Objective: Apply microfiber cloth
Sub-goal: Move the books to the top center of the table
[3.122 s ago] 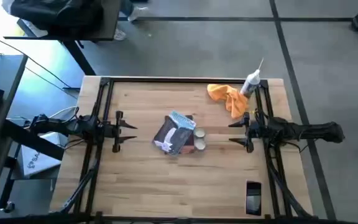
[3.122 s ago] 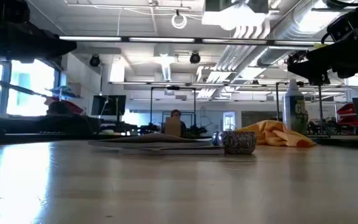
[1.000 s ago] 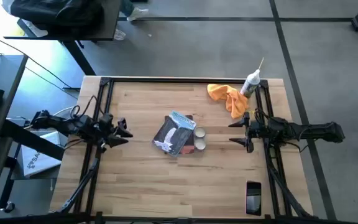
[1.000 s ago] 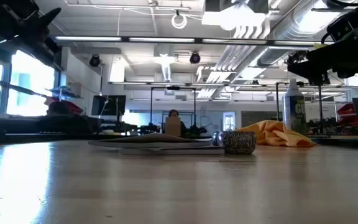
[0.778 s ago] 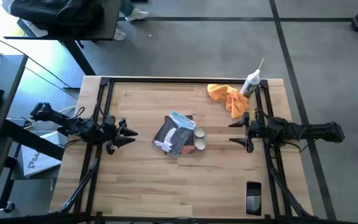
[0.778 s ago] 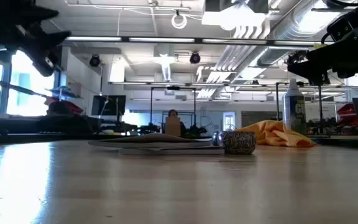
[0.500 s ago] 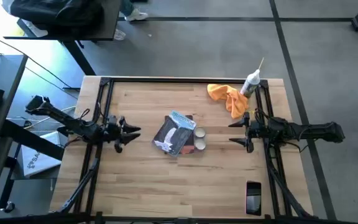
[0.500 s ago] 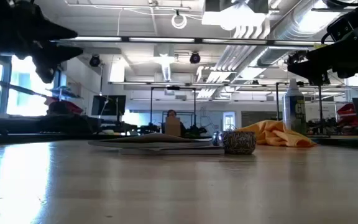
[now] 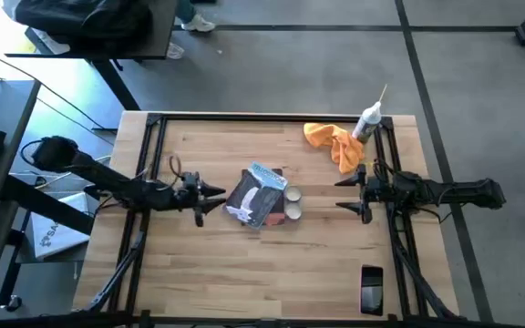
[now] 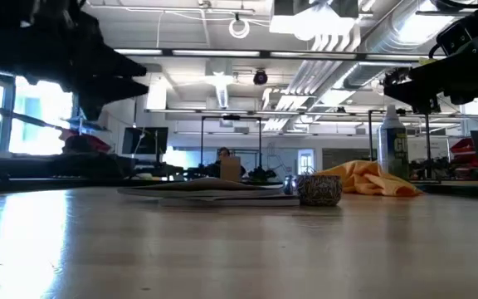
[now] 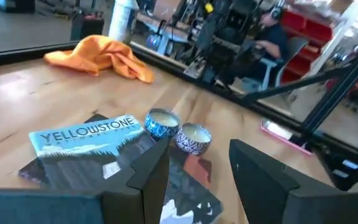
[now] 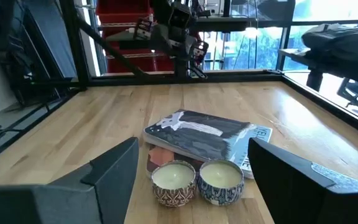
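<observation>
The orange-yellow microfiber cloth point(image 9: 334, 141) lies crumpled on the table near its far right corner, beside a white spray bottle point(image 9: 369, 119). It also shows in the low view point(image 10: 368, 180) and the left wrist view point(image 11: 101, 55). My left gripper point(image 9: 215, 195) hovers open left of centre, just left of a grey-blue book point(image 9: 258, 193), with nothing between its fingers point(image 11: 153, 174). My right gripper point(image 9: 343, 193) waits open at the right, nearer than the cloth and clear of it.
Two small candle tins point(image 9: 292, 203) stand against the book's right side, between the two grippers point(image 12: 197, 180). A dark phone point(image 9: 371, 288) lies at the near right edge. Bare wood spreads along the near side and at the far left of the table point(image 9: 208, 137).
My left gripper has reached toward the table's right edge, from near the left frame to just beside the grey-blue book, staying above the table. My right arm, the cloth and the other things have kept still.
</observation>
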